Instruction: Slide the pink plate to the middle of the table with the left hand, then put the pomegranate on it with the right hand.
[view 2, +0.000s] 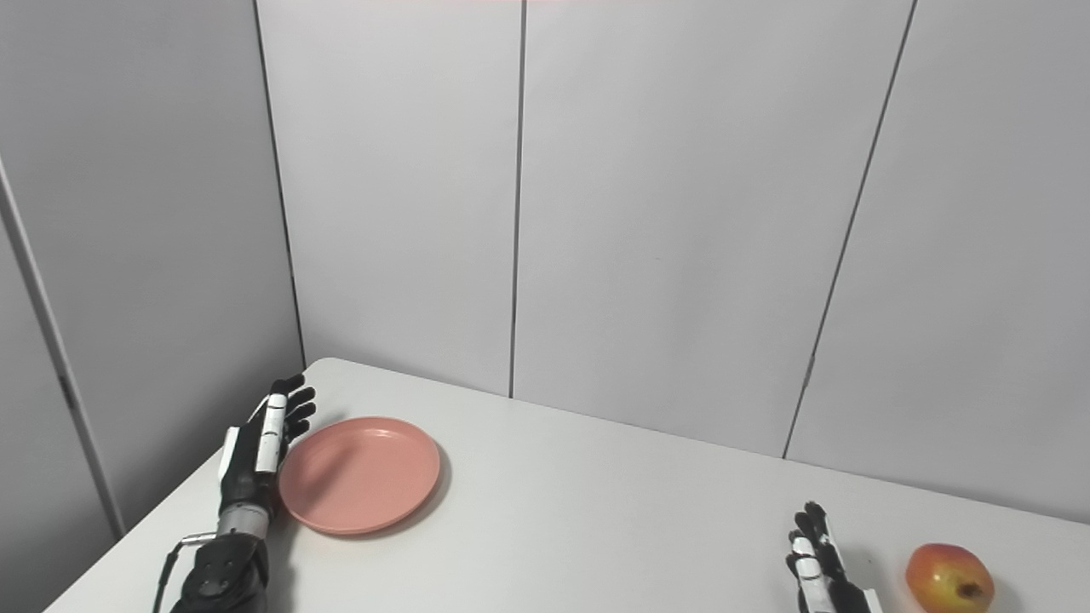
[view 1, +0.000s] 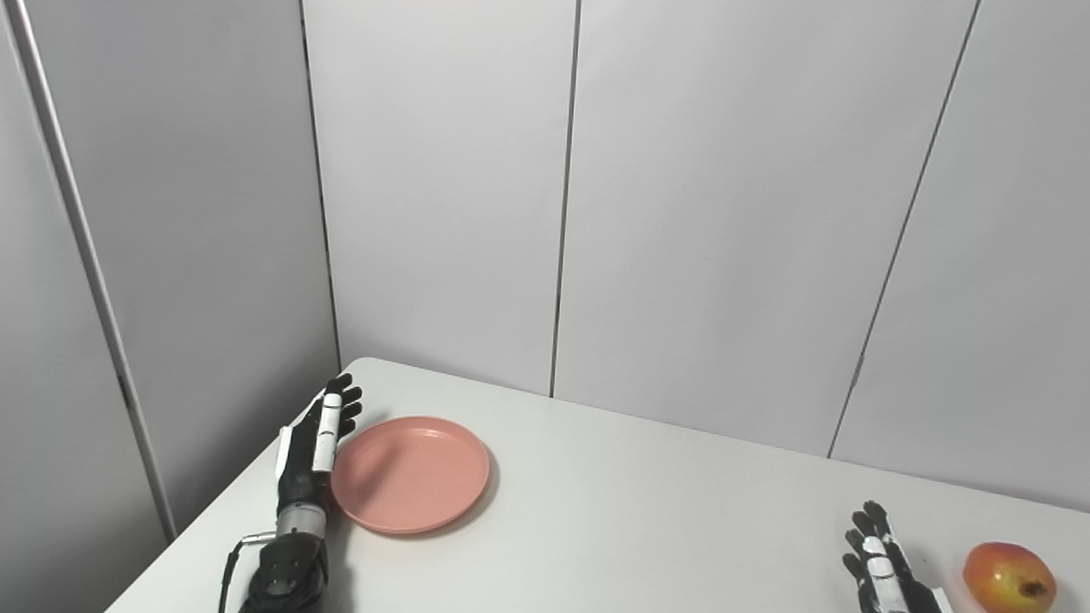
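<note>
Pink plate waits at the table's far left as a robot's left hand lines up beside it.

Set edge-on with its fingers straight and spread apart, the left hand [view 1: 311, 451] stands against the left rim of the pink plate [view 1: 410, 473], seemingly touching it, a pose that suits pushing the dish rightward toward the middle of the white table [view 1: 647, 511] rather than lifting it. The plate is empty and well left of centre, so the slide looks barely begun. At the near right, the right hand [view 1: 881, 566] rests with fingers apart, holding nothing, just left of the red-yellow pomegranate [view 1: 1009, 577], apparently waiting its turn. Grey wall panels [view 1: 698, 213] close off the far side.
</note>
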